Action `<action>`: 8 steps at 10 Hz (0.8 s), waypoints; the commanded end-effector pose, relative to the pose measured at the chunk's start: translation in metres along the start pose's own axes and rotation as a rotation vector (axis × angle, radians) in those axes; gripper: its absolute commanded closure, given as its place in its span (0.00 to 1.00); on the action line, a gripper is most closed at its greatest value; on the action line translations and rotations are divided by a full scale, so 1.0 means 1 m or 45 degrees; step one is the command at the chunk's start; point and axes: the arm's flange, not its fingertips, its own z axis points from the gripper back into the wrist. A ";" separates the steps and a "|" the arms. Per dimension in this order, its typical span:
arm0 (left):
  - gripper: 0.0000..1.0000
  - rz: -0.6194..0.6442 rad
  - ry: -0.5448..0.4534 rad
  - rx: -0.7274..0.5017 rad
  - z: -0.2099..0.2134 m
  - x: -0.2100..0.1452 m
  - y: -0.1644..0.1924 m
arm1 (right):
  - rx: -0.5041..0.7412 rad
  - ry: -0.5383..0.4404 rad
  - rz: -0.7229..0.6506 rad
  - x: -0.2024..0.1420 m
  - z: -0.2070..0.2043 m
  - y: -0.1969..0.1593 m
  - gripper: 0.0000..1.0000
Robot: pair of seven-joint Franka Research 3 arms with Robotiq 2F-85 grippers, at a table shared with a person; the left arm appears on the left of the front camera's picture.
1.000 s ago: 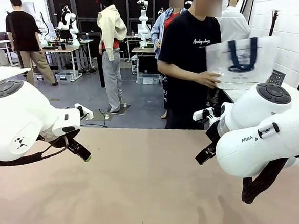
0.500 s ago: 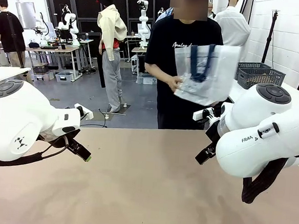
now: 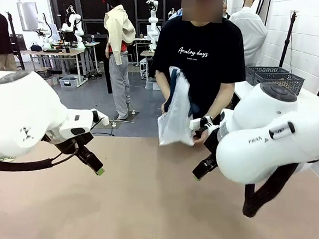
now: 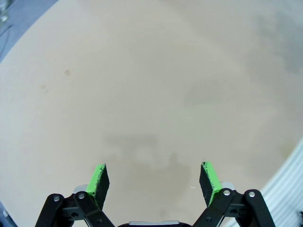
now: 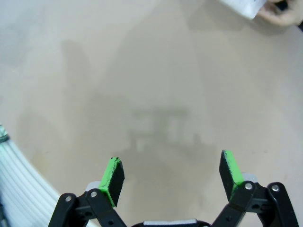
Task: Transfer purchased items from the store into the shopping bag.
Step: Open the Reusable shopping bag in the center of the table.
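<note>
A person in a black T-shirt stands at the far edge of the table, holding the shopping bag [image 3: 176, 116] with both hands. It is translucent white with navy handles and hangs crumpled just above the tabletop. My left gripper [image 3: 95, 165] hovers over the left of the table, well away from the bag. In its wrist view the left gripper [image 4: 154, 182] is open over bare tabletop. My right gripper [image 3: 201, 168] hangs just right of the bag and below it. Its wrist view shows the right gripper [image 5: 172, 174] open, with a bag corner [image 5: 244, 5] and the person's hand [image 5: 284, 15] at the top right. The purchased items are out of view.
Two dark grey perforated baskets [image 3: 274, 78] stand on a white side table at the back right. The beige tabletop [image 3: 142, 206] lies bare between the arms. Other people and workbenches are far behind.
The person lowered the bag from chest height to the table's edge. Both arms shifted slightly inward, grippers still open.
</note>
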 end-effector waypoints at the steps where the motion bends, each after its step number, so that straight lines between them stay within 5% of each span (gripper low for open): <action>1: 0.00 -0.029 -0.027 -0.123 0.037 0.002 0.007 | 0.145 0.045 -0.008 0.009 0.029 -0.011 0.00; 8: 0.00 0.129 -0.240 -0.286 0.131 0.033 0.001 | 0.242 0.067 -0.220 0.060 0.130 -0.012 0.00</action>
